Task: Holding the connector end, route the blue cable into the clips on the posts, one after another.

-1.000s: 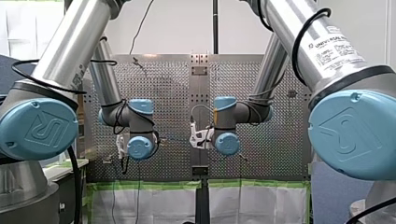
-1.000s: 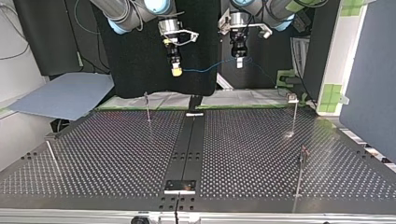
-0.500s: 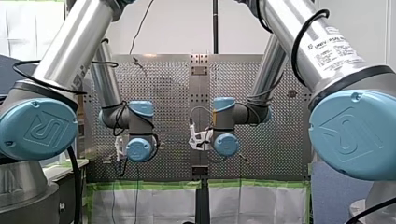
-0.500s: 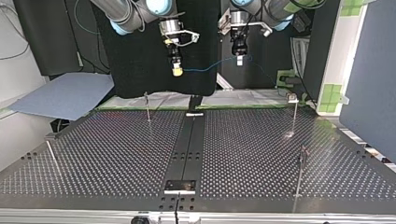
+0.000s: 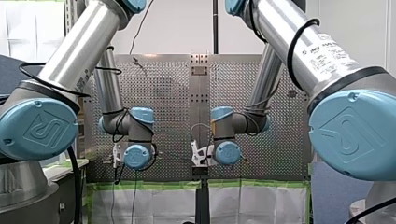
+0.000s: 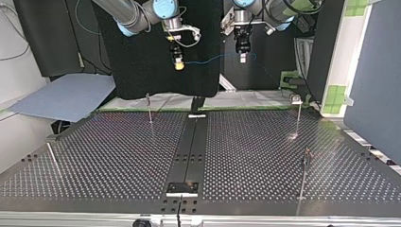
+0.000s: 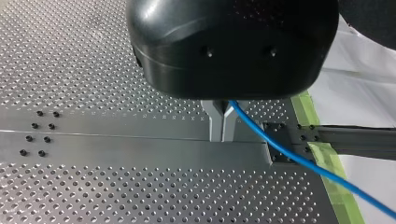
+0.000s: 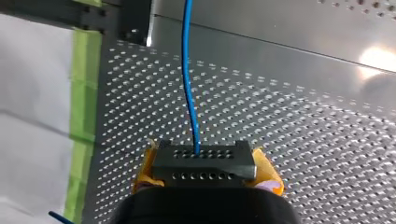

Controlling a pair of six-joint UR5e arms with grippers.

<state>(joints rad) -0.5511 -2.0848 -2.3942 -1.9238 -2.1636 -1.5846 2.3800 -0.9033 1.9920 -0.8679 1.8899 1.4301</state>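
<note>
While your right jaws clamp the connector [image 8: 204, 164] between yellow pads [image 8: 268, 175], left jaws pinch the blue cable [image 7: 280, 151] further along. Span hangs well above the desk [image 6: 118, 156], clear of every post [image 6: 149, 108]. No clip [image 6: 296, 99] threaded yet, by the look; all routing left.

Two arms are working here, my left arm [image 6: 281, 9] and my right arm [image 6: 120, 9]. Each is carrying one end effector, so that's two: my left end effector [image 6: 242, 59] and my right end effector [image 6: 178, 66]. One blue cable [image 8: 187, 70] is showing, ending in one grey connector [image 8: 204, 167]. One worktop [image 6: 118, 156] is carrying four posts in the top view: a far-left post [image 6: 149, 109], a far-right post [image 6: 299, 118], a near-right post [image 6: 304, 177] and a near-left post [image 6: 51, 158]. One blue-grey sheet [image 6: 66, 97] is lying off to the side.
</note>
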